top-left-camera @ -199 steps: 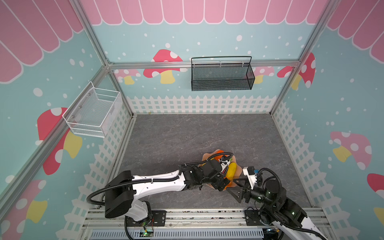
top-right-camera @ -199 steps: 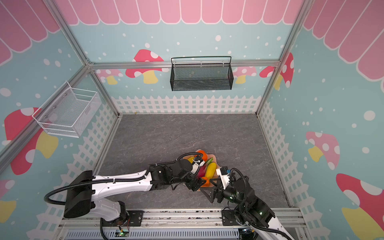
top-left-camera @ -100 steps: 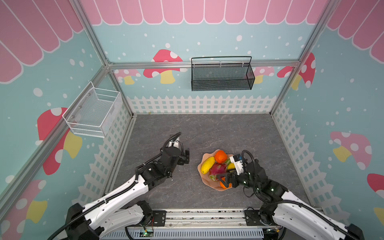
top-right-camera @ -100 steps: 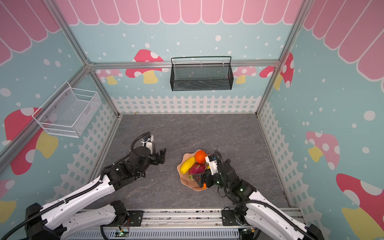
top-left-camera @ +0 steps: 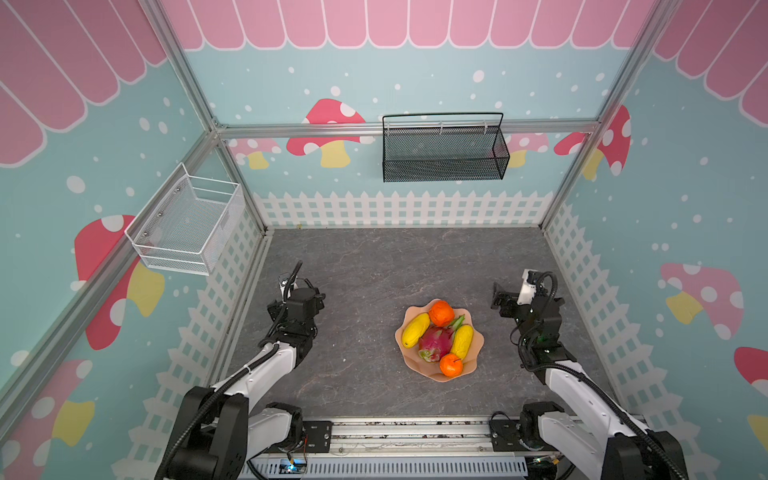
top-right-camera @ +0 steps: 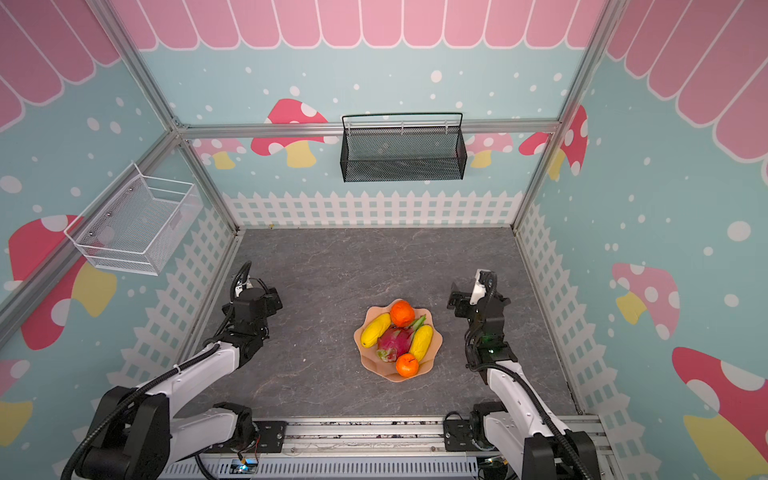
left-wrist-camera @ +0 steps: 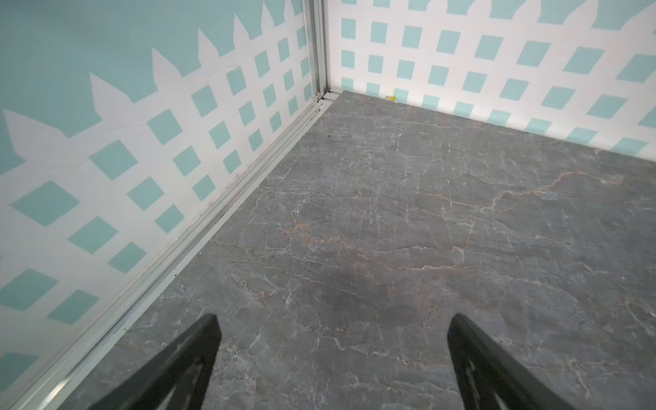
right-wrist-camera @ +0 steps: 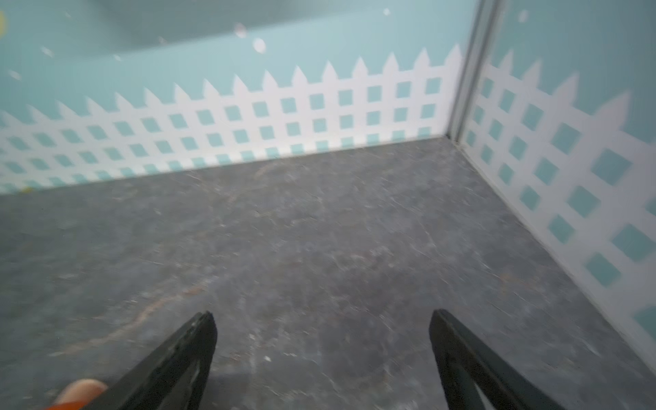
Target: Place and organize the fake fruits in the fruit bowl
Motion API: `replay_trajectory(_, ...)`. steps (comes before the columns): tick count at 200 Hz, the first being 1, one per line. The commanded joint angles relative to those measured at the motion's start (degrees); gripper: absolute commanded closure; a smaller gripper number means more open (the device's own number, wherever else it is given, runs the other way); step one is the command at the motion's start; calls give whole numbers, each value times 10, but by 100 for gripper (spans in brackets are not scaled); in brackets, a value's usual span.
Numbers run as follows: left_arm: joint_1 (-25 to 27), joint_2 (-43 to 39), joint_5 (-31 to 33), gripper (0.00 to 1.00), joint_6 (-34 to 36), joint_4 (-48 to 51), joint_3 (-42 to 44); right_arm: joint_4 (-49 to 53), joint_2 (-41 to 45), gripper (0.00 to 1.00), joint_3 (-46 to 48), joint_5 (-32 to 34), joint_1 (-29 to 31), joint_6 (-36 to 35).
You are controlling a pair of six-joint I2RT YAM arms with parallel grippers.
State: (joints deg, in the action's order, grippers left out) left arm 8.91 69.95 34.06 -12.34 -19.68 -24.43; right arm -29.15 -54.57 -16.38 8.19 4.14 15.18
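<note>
— The grey stone-look counter [top-left-camera: 374,270] is bare between its picket-fence walls, except for the peach fruit bowl [top-left-camera: 477,349] near the front, right of the middle.

— And the arms? A moment ago they were crowded over it.

— Both have pulled back, well clear on either side. The left hand [left-wrist-camera: 333,321] is spread wide with nothing in it. The right hand [right-wrist-camera: 321,316] is wide and empty too, though its wrist view is blurred.

— So the job's done?

— I'd say so. All five fruits sit in the bowl: the far orange [top-left-camera: 441,313] by the back rim, the near orange [top-left-camera: 451,365] by the front rim, and the dragon fruit [top-left-camera: 435,343] in the centre.

— Which way do the long ones lie?

— The left mango [top-left-camera: 415,329] and right mango [top-left-camera: 462,341] run roughly parallel, slanting from near-left to far-right, one on each side of the dragon fruit. Its long axis follows the same slant, green tips towards the far orange.
</note>
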Motion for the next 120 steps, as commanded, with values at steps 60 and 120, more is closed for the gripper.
replay_trajectory(60,-40,191,-113,0,92,-362,36,-483,-214,3,114,-41,-41,-153)
replay_trajectory(120,-42,182,-123,0,87,-322,25,-440,-326,2,40,-77,-48,-162)
